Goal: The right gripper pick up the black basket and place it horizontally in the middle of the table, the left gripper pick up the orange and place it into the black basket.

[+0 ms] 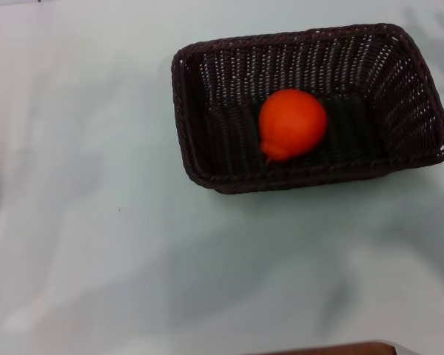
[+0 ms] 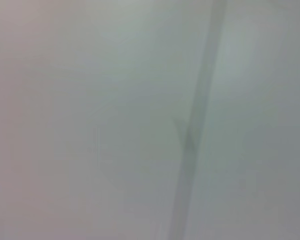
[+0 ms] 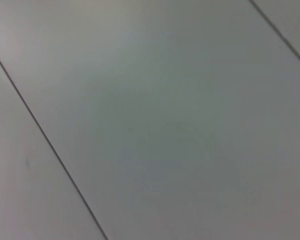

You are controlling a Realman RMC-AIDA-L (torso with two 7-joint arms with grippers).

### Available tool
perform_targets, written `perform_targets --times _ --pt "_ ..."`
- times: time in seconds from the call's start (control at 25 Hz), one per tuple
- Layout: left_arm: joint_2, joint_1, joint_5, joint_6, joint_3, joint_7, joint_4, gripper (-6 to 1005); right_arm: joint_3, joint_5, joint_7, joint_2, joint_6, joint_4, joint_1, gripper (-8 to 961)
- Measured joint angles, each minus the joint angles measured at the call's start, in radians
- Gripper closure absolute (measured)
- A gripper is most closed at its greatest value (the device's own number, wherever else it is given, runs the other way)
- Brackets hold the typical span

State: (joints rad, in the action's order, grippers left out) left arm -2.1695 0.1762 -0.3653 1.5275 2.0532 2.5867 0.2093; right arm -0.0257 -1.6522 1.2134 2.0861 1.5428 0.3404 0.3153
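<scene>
The black basket (image 1: 207, 111) lies lengthwise across the table (image 1: 96, 222), a little right of the middle in the head view. The orange (image 1: 292, 123) rests inside it on the woven floor, near the front wall, its bulging end towards me. Neither gripper shows in any view. The left wrist view shows only a pale blurred surface with a grey stripe. The right wrist view shows only a pale surface with thin dark seams.
A brown edge (image 1: 333, 349) shows at the bottom of the head view. The white tabletop stretches left of and in front of the basket, with faint grey shadows on it.
</scene>
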Motion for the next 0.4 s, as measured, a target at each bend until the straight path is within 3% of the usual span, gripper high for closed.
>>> perform_targets --times 0.12,0.4 --pt "-0.001 -0.021 0.001 0.038 0.056 0.048 -0.031 97 0.037 -0.006 -0.092 0.000 0.019 -0.043 0.003 297" --pt "-0.005 -0.037 0.003 0.108 0.069 0.125 -0.085 97 0.085 -0.008 -0.208 -0.001 -0.009 -0.059 0.054 297"
